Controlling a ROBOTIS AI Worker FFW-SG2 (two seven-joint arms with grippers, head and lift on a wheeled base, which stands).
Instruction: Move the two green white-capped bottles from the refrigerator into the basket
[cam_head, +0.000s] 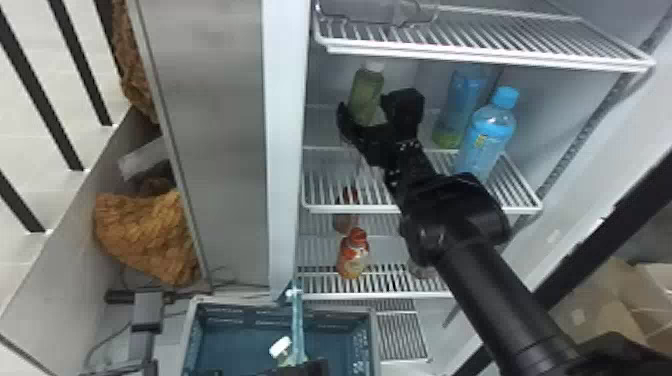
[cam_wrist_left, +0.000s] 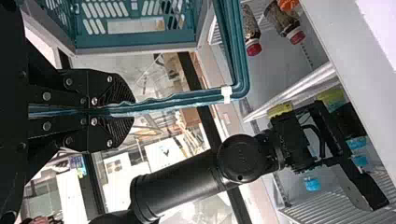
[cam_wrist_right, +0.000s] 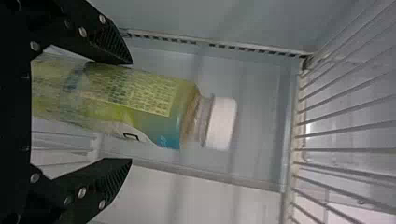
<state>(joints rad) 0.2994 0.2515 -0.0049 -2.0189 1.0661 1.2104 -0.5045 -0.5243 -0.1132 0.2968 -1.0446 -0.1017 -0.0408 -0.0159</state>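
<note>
Green white-capped bottle, first unit: located inside the refrigerator, beneath the upper wire shelf, between the spread fingers of my right gripper. The right wrist view showed the detail: a yellow-green label, the white cap pointing away from my palm, and both fingers set wide. One finger lay along the bottle's side; whether it made contact, I could not tell. The other finger stood apart from it, across a gap. Second white-capped bottle: the head view showed it in the basket, beside the raised handle. My left gripper was closed on that handle; the left wrist view showed its two ribbed pads clamping the teal bar from either side. The same view showed red-capped bottles in the refrigerator. The head view placed a blue-capped bottle on the middle shelf.
</note>
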